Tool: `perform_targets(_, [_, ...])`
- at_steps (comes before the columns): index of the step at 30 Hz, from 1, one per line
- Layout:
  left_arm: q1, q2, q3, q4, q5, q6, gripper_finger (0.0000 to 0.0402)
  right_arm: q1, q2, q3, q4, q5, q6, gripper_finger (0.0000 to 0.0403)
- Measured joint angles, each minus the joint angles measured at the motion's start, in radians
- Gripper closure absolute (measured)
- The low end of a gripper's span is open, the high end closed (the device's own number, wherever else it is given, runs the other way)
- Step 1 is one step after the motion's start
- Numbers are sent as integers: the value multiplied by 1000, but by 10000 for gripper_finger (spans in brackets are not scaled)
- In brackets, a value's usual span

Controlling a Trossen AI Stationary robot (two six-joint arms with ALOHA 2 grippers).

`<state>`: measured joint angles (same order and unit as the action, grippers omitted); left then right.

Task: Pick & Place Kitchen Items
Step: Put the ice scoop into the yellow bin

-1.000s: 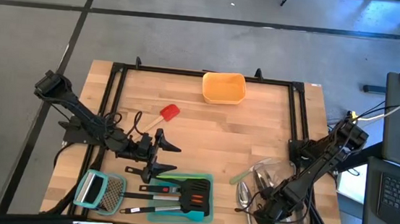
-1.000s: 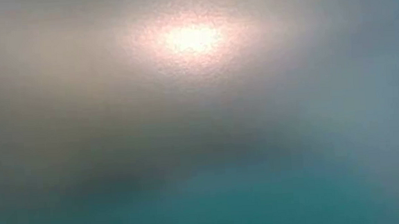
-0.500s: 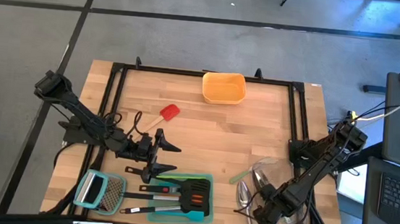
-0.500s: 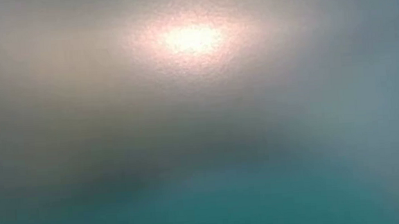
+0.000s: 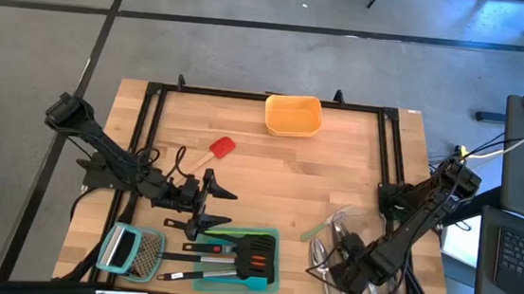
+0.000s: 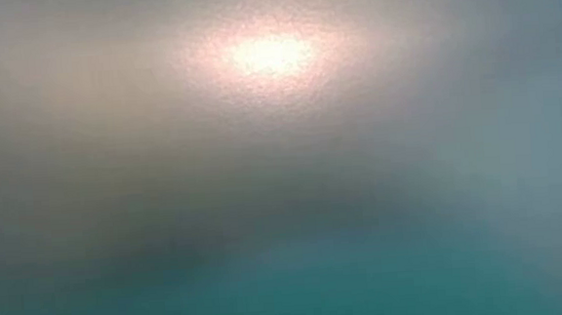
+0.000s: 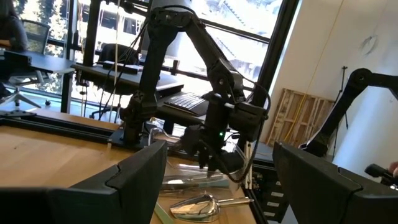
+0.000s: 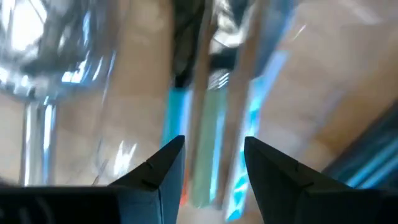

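The right gripper [image 5: 335, 268] is found low over the clear container [image 5: 354, 233] at the near right, fingers parted with nothing gripped; silver spoons [image 5: 319, 255] and a green spatula [image 5: 314, 233] lie there. Turners [image 5: 254, 258] rest on the teal tray [image 5: 272, 279]. The left gripper [image 5: 217, 208] is held wide open, empty, above them. A red spatula [image 5: 220, 149] lies farther back.

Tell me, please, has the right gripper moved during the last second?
Yes. In the high view the right gripper has edged up the picture, farther over the clear container, away from the table's near edge.
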<state>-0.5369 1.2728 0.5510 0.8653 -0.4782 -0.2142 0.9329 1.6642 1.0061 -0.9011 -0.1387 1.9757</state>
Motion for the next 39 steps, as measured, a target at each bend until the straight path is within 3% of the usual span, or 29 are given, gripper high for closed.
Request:
perform_targets(6, [0,0,0,0,0,0,112,15,0,84,-256,51,77,235])
perform_targets(12, [0,0,0,-1,0,0,112,19,-2,208,-420,-51,163,247])
perform_targets(20, [0,0,0,-1,0,0,112,32,-2,334,-336,3,165,390])
perform_targets(24, [0,0,0,-1,7,0,112,60,13,333,-300,-34,211,400])
perform_targets(30, [0,0,0,-1,7,0,112,110,83,332,-230,-199,290,401])
perform_targets(39, [0,0,0,-1,2,0,112,141,123,331,-99,-212,338,402])
